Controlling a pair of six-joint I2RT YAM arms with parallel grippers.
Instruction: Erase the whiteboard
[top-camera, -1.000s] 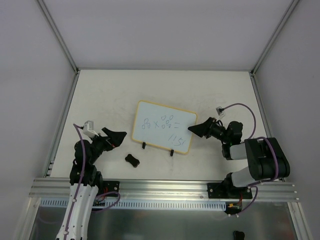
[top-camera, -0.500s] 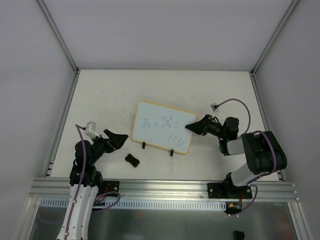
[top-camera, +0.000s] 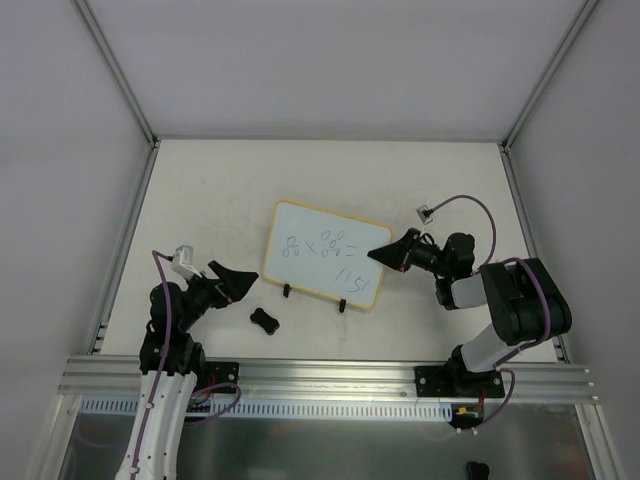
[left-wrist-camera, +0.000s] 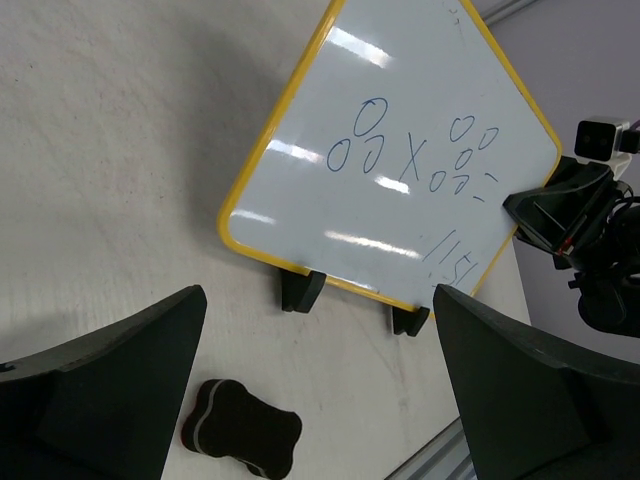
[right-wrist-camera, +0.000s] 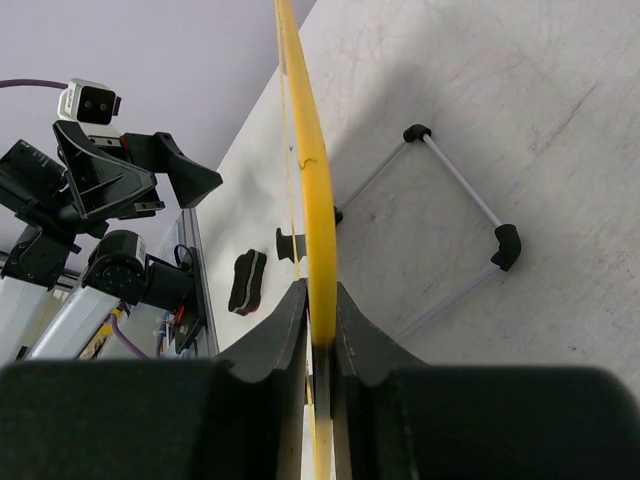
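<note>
A: In the middle of the frame, what stands there?
B: The whiteboard (top-camera: 325, 255), with marks on it. The right gripper (top-camera: 375, 255) pinches its yellow edge. The left gripper (top-camera: 246, 282) is wide open, empty.

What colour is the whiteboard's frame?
Yellow, clearest on the whiteboard in the left wrist view.

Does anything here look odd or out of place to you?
Only slightly: the small yellow-framed whiteboard stands askew to the table edges, its right edge pinched by the right gripper. Nothing is spilled or broken.
</note>
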